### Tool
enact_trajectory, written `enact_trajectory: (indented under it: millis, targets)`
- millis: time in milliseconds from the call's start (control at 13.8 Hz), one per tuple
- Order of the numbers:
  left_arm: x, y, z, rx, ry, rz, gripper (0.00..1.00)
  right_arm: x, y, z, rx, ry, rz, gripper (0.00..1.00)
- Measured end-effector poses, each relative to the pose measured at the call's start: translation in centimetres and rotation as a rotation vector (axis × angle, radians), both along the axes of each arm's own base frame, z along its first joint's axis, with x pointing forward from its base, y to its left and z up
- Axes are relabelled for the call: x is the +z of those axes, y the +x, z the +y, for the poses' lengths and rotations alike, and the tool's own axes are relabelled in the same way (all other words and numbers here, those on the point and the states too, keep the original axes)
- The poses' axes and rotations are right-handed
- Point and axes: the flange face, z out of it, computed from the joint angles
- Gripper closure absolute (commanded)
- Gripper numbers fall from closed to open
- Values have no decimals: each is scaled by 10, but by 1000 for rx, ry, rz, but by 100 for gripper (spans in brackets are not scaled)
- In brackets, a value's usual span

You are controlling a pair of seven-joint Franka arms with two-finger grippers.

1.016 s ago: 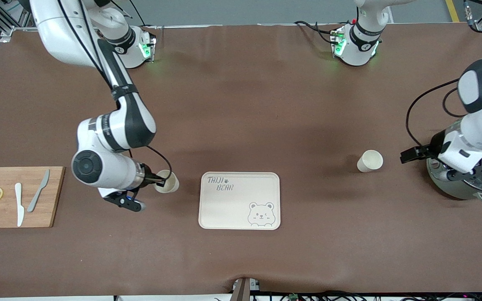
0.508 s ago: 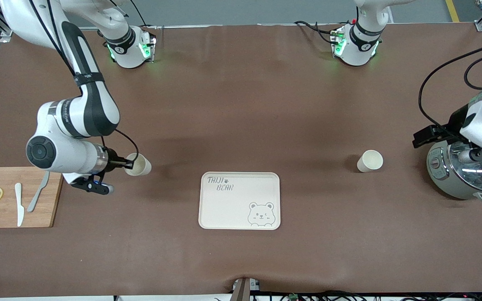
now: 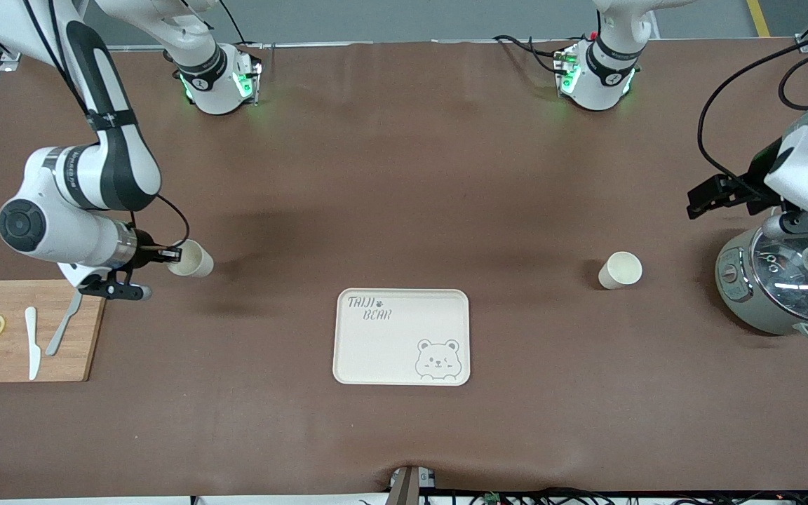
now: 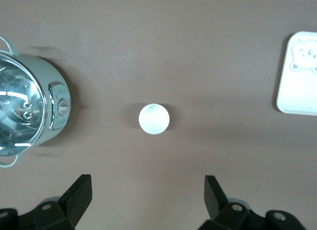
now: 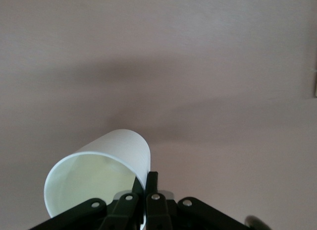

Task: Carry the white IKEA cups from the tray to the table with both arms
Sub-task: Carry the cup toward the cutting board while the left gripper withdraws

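Looking down on my brown table point(image 3: 404, 196), I see the bear tray point(image 3: 401, 337) centred near the front camera. My right gripper point(image 3: 163, 254) hangs over bare cloth beside the cutting board point(image 3: 29, 330), fingers pinched on one white cup's point(image 3: 191, 259) rim. My left gripper point(image 4: 147, 200) — fingers spread wide — hovers above the pot point(image 3: 776, 294); the second cup point(image 3: 620, 270) stands upright between pot and tray.

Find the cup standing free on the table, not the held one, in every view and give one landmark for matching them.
Front view: the free cup stands upright between the bear tray and the grey-green pot, toward the left arm's end.
Left wrist view: the same cup shows rim-on, mid-picture, above the open left pincer.
Right wrist view: not in it; that cup there is the held one.
Shared landmark: the pot beside it, in the front and left wrist views.
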Motion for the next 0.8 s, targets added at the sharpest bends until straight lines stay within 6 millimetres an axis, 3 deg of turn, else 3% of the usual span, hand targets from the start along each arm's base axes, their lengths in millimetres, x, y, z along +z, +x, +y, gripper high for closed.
enact_trajectory:
  millis: [290, 580, 798]
  targets:
    - [20, -15, -8, -32, 9, -29, 0, -28, -42, -38, 59, 16, -17, 100]
    - [14, -26, -10, -40, 20, -69, 0, -39, -69, -76, 92, 41, -2, 100]
    - [16, -28, -6, -33, 22, -82, 0, -60, -89, -90, 104, 42, -17, 100]
